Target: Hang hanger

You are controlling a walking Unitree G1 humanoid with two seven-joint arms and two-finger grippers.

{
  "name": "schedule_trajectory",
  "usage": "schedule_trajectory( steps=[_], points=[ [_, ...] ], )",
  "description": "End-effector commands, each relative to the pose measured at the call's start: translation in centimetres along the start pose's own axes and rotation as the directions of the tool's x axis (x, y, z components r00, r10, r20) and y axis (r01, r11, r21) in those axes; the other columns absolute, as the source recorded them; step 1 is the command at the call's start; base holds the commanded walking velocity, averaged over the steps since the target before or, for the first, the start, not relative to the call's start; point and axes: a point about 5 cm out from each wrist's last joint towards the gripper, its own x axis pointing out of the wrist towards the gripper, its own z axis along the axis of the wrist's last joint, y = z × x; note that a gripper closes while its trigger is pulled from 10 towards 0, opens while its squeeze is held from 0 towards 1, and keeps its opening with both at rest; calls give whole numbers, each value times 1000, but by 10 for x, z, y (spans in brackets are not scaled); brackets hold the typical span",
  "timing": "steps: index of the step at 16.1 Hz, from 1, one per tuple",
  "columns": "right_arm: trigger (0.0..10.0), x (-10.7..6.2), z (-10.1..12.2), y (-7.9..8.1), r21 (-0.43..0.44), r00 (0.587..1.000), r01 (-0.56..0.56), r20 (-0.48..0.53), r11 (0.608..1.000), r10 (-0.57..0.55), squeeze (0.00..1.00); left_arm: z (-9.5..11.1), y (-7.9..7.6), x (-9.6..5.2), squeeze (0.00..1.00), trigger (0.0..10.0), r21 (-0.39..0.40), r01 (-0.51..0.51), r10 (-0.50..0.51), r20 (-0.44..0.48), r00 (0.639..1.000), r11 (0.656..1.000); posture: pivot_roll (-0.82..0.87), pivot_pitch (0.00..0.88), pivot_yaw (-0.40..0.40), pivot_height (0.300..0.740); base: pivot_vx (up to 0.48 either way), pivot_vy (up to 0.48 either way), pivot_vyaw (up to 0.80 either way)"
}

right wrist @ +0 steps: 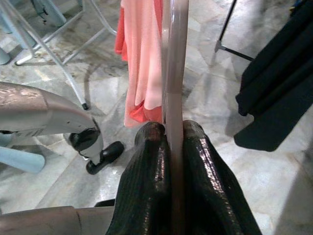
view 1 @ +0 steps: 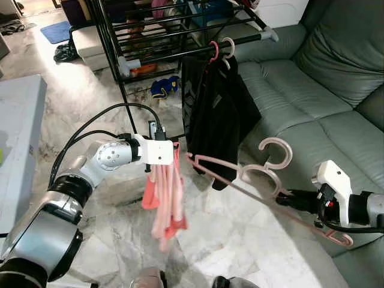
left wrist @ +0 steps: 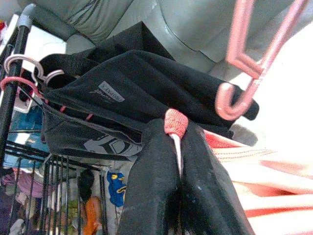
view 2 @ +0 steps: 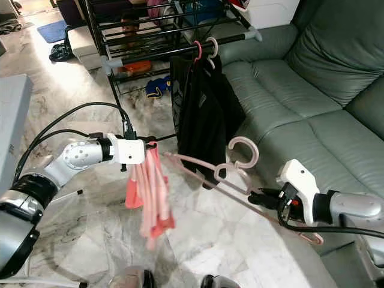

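A pale pink plastic hanger [view 1: 240, 177] is held out level in front of me, hook [view 1: 277, 151] upward. My right gripper [view 1: 283, 195] is shut on its upper arm beside the hook, seen up close as the bar [right wrist: 174, 68] between the fingers. My left gripper [view 1: 175, 146] is shut on the top of a coral pink garment [view 1: 166, 198] that hangs limp below it. The hanger's left tip [view 1: 189, 157] sits right beside the garment's top; whether it is inside the cloth I cannot tell. In the left wrist view a coral fold [left wrist: 175, 122] is pinched between the fingers.
A black drying rack [view 1: 240, 41] stands ahead, with black clothes [view 1: 216, 108] hanging from pink hangers on its rail. A grey-green sofa [view 1: 312, 90] runs along the right, a grey table [view 1: 18, 120] stands at the left. The floor is marble.
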Motion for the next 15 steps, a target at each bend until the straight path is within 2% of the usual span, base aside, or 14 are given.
schedule_trajectory(
  steps=[1, 7, 12, 15],
  points=[
    [10000, 0, 6, 5, -18, 999, -46, 6, 999, 46, 0, 2, 7, -1, 0, 10000, 33, -9, 9, 7, 1000, 999, -41, 28, 14, 740, 0, 0, 0],
    [10000, 4, 3, 7, -7, 998, -66, -3, 998, 66, 0, 2, 3, 0, 0, 10000, 30, 8, -9, 25, 1000, 1000, -36, 29, 11, 740, 0, 0, 0],
    [10000, 9, 3, -4, -44, 1000, 27, 17, 999, -26, 0, 11, -1, -2, 0, 10000, 36, 31, -35, 105, 994, 999, -34, 36, 6, 740, 0, 0, 0],
    [10000, 13, 2, -7, -59, 999, 48, 20, 997, -47, 0, 13, -10, -6, 0, 10000, 59, 60, -68, 141, 988, 996, -31, 37, 1, 740, 0, 0, 0]
  ],
)
